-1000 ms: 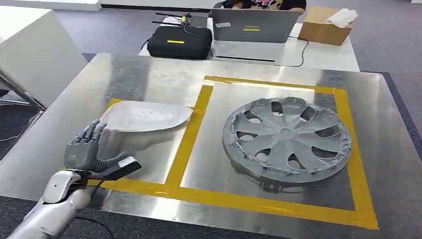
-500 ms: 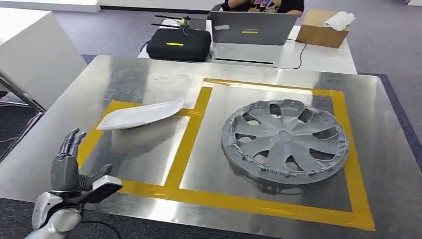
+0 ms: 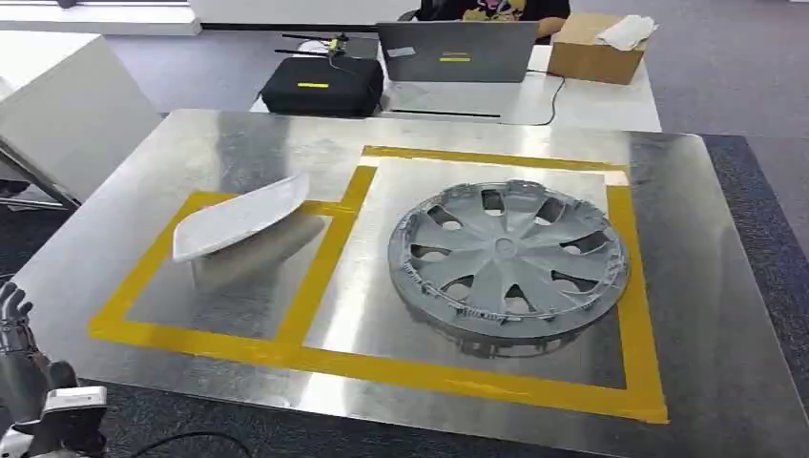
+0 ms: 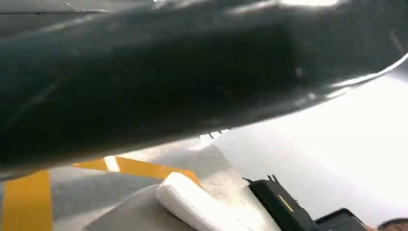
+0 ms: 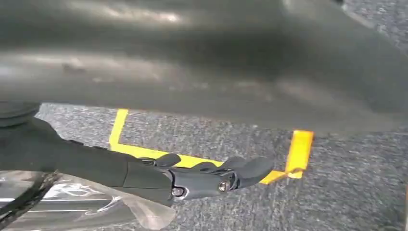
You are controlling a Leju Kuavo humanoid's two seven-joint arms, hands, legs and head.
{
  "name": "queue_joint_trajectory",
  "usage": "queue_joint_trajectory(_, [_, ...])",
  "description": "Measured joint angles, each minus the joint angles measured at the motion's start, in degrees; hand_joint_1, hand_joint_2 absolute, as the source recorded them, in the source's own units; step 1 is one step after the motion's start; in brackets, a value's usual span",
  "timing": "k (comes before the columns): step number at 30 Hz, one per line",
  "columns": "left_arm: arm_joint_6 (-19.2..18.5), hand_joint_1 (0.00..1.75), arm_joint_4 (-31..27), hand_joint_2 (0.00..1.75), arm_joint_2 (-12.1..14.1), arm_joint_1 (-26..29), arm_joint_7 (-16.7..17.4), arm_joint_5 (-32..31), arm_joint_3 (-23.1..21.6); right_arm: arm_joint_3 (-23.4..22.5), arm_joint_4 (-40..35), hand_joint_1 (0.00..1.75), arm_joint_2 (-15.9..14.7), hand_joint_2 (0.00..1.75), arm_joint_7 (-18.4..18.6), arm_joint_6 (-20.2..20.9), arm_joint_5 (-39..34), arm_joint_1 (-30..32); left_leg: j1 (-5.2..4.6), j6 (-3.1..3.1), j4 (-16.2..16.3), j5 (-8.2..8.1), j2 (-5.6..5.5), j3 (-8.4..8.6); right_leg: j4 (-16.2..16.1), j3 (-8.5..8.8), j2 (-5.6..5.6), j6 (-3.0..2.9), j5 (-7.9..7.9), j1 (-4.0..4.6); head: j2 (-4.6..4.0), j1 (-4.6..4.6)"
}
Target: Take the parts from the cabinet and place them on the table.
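Note:
A white curved shell part (image 3: pixel 238 221) lies tilted inside the left yellow-taped box on the steel table (image 3: pixel 191 143). A grey wheel cover (image 3: pixel 506 258) lies flat in the right taped box. My left hand (image 3: pixel 21 358) hangs off the table's near left corner, fingers apart and holding nothing, well back from the white part. In the left wrist view the white part (image 4: pixel 192 204) shows beyond a dark blurred surface. My right hand (image 5: pixel 211 175) is low over grey carpet, below the table's underside, fingers stretched out and empty.
Behind the steel table stands a white desk (image 3: pixel 611 105) with a laptop (image 3: pixel 456 50), a black case (image 3: pixel 320 86) and a cardboard box (image 3: pixel 596 52); a person sits behind the laptop. A white panel (image 3: pixel 67 105) stands at the left. Yellow tape (image 5: pixel 298 154) marks the carpet.
My left hand has drawn back from beside the white part to off the table's near left corner. The white part now sits more tilted. The whole view has shifted.

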Motion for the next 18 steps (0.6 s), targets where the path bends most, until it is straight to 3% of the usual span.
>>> queue_joint_trajectory(1, [-0.96, 0.00, 0.00, 0.00, -0.35, 0.15, 0.00, 1.10, 0.35, -0.02, 0.00, 0.00, 0.00, 0.00, -0.02, 0.00, 0.02, 0.00, -0.04, 0.20, 1.15, -0.35, 0.00, 0.19, 0.01, -0.45, -0.04, -0.06, 0.35, 0.21, 0.00, 0.00])
queue_joint_trajectory(2, [-2.61, 0.00, 0.00, 0.00, -0.83, 0.16, 0.00, 3.34, 0.99, -0.04, 0.00, 0.00, 0.00, 0.00, -0.09, 0.00, 0.00, -0.03, -0.16, 0.57, -0.06, 0.36, 0.00, 1.51, 0.01, -0.91, -0.04, -0.06, 0.71, 0.44, 0.00, 0.00])
queue_joint_trajectory(4, [-8.04, 0.00, 0.02, 0.00, -2.99, -0.19, 0.00, 10.38, 3.75, -0.09, 0.00, 0.00, 0.00, 0.00, -0.41, 0.00, -0.18, -0.06, -0.80, 1.90, -9.37, 4.02, -0.02, 7.64, 0.00, -1.80, -0.01, -0.06, 1.58, 0.84, 0.00, 0.00])
queue_joint_trajectory(5, [-10.73, 0.00, 0.18, 0.00, -3.74, -0.59, 0.00, 12.60, 5.52, -0.11, 0.00, 0.00, 0.09, 0.00, -0.59, 0.02, -0.22, -0.08, -1.30, 2.92, -14.79, 5.33, -0.03, 11.21, -0.01, -2.03, 0.00, -0.03, 1.99, 0.84, 0.00, 0.02])
queue_joint_trajectory(6, [-14.14, 0.00, 0.90, 0.00, -4.64, -1.50, 0.00, 13.64, 8.16, -0.15, 0.00, 0.00, 0.48, 0.00, -0.74, 0.20, -0.37, 0.03, -1.71, 3.72, -17.71, 4.32, 0.20, 12.51, 0.03, -2.23, -0.09, 0.30, 2.27, 1.07, 0.00, 0.13])
queue_joint_trajectory(7, [-16.98, 0.00, 2.43, 0.00, -6.02, -2.53, 0.00, 13.86, 10.88, -0.26, 0.00, 0.00, 0.46, 0.00, -0.77, 0.15, -0.59, 0.05, -1.90, 3.31, -17.69, 5.14, 0.35, 12.17, -0.10, -2.26, -0.15, 0.63, 2.56, 0.83, 0.00, 0.09])
queue_joint_trajectory(9, [-21.02, 0.00, 6.47, 0.00, -8.11, -4.06, 0.00, 14.23, 16.90, -0.44, 0.00, 0.00, 0.61, 0.00, -0.85, 0.20, -0.57, -0.01, -2.35, 3.30, -17.69, 5.67, 0.30, 11.93, -0.38, -2.29, -0.37, 1.48, 3.35, 0.37, 0.00, 0.05])
queue_joint_trajectory(10, [-22.38, 0.00, 9.03, 0.00, -8.73, -4.78, 0.00, 14.23, 19.55, -0.44, 0.00, 0.00, 0.66, 0.00, -0.90, 0.20, -0.54, 0.05, -2.33, 3.43, -18.24, 6.47, 0.33, 11.80, -0.71, -2.35, -0.34, 1.92, 3.92, 0.48, 0.00, -0.02])
queue_joint_trajectory(11, [-23.66, 0.00, 12.41, 0.00, -9.25, -6.10, 0.00, 14.30, 22.33, -0.52, 0.00, 0.00, 0.66, 0.00, -0.90, 0.17, -0.59, 0.11, -1.69, 3.31, -19.06, 7.59, 0.72, 11.54, -0.05, -2.75, -0.17, 2.04, 3.04, 0.34, 0.00, 0.04])
queue_joint_trajectory(13, [-25.63, 0.00, 19.71, 0.00, -9.90, -8.49, 0.00, 14.49, 27.86, -0.87, 0.00, 0.00, 0.66, 0.00, -0.92, 0.13, -0.70, 0.13, -1.60, 4.10, -19.21, 8.87, 0.70, 10.09, 4.80, -4.81, -0.14, 2.29, -3.68, 0.52, 0.00, 0.35])
queue_joint_trajectory(14, [-26.78, 0.00, 24.24, 0.00, -9.88, -9.37, 0.00, 14.21, 30.91, -1.03, 0.00, 0.00, 0.66, 0.00, -0.92, 0.13, -0.72, 0.11, -1.61, 3.95, -19.19, 9.48, 0.76, 9.27, 9.05, -5.76, -0.14, 2.43, -6.88, 0.51, 0.00, 0.27])
queue_joint_trajectory(15, [-27.35, 0.00, 28.01, 0.00, -9.83, -10.31, 0.00, 13.92, 33.54, -1.07, 0.00, 0.00, 0.66, 0.00, -0.92, 0.13, -0.74, 0.10, -1.67, 3.95, -19.16, 10.05, 0.87, 8.41, 12.71, -6.36, -0.15, 2.59, -8.89, 0.50, 0.00, 0.22])
queue_joint_trajectory(16, [-27.41, 0.00, 32.36, 0.00, -9.81, -11.19, 0.00, 13.73, 36.46, -1.20, 0.00, 0.00, 0.66, 0.00, -0.92, 0.13, -0.85, 0.13, -1.67, 3.88, -19.04, 10.67, 0.94, 7.51, 15.02, -6.23, -0.16, 2.74, -9.22, 0.51, 0.00, 0.26])
queue_joint_trajectory(17, [-27.00, 0.00, 35.99, 0.00, -9.61, -11.85, 0.00, 13.00, 38.57, -1.38, 0.00, 0.00, 0.66, 0.00, -0.92, 0.13, -0.94, 0.17, -1.66, 3.74, -18.94, 11.22, 0.94, 6.64, 14.93, -5.04, -0.17, 2.82, -7.85, 0.50, 0.00, 0.24])
queue_joint_trajectory(18, [-26.50, 0.00, 40.06, 0.00, -9.18, -12.38, 0.00, 12.20, 40.58, -1.46, 0.00, 0.00, 0.66, 0.00, -0.92, 0.15, -1.03, 0.18, -1.62, 3.56, -18.81, 11.68, 0.95, 5.88, 12.81, -2.75, -0.17, 2.91, -5.74, 0.49, 0.00, 0.29])
